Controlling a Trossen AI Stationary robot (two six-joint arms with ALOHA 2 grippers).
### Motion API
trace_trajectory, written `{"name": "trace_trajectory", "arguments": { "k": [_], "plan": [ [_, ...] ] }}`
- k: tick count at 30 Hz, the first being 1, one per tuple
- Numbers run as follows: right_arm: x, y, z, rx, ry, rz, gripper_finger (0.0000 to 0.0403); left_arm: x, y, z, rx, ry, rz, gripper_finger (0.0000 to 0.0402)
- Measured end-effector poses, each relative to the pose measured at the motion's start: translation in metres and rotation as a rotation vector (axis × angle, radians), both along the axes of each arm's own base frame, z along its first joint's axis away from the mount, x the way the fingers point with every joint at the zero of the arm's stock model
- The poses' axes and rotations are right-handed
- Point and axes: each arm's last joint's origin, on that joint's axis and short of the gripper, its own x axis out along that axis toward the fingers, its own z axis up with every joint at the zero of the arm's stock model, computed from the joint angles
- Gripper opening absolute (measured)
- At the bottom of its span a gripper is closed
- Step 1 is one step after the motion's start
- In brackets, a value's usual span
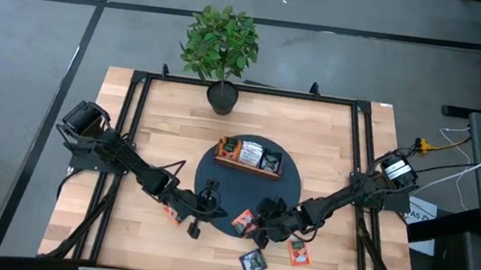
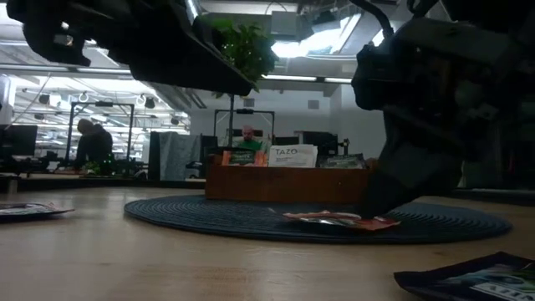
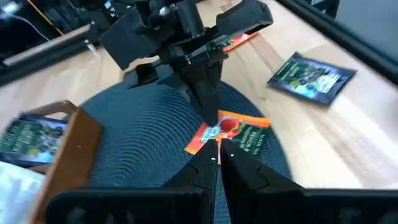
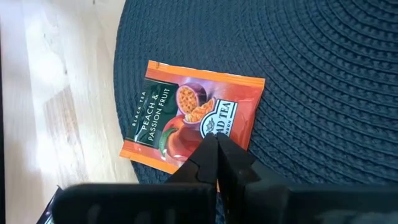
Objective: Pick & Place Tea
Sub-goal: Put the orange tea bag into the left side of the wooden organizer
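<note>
Right gripper (image 4: pixel 216 144): fingers closed, tips touching the edge of a flat square orange tea sachet (image 4: pixel 189 118) printed "Peach & Passion Fruit", with a dark green label panel and fruit picture. Sachet lies flat at the near edge of the round dark woven mat (image 1: pixel 245 176). Left gripper (image 1: pixel 194 231): closed, empty, beside the mat's near-left rim. Dark green-black sachet (image 1: pixel 253 262) and second orange sachet (image 1: pixel 299 252): on the worktop's near edge. Brown wooden tray (image 1: pixel 248 155) holding more sachets: far part of the mat.
</note>
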Motion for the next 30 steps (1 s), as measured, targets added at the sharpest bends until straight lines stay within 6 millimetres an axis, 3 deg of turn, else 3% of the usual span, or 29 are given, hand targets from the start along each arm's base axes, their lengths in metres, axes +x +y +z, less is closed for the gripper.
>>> {"name": "trace_trajectory", "arguments": {
  "k": [5,16,22,30],
  "plan": [
    [0.0,0.0,0.0,-0.002,0.0,-0.006,0.0004,0.0,0.0,0.0,0.091,-0.01,-0.012,0.0038],
    [0.002,-0.005,0.0,0.002,-0.001,-0.043,0.0006,-0.004,-0.008,-0.002,0.107,-0.006,-0.043,0.0125],
    [0.004,-0.009,0.0,0.002,-0.001,-0.058,0.0006,-0.002,-0.012,-0.023,0.262,0.046,-0.093,0.0148],
    [0.004,-0.01,0.0,0.007,-0.001,-0.065,0.0007,0.02,-0.024,-0.047,0.399,0.091,-0.142,0.0152]
  ]
}}
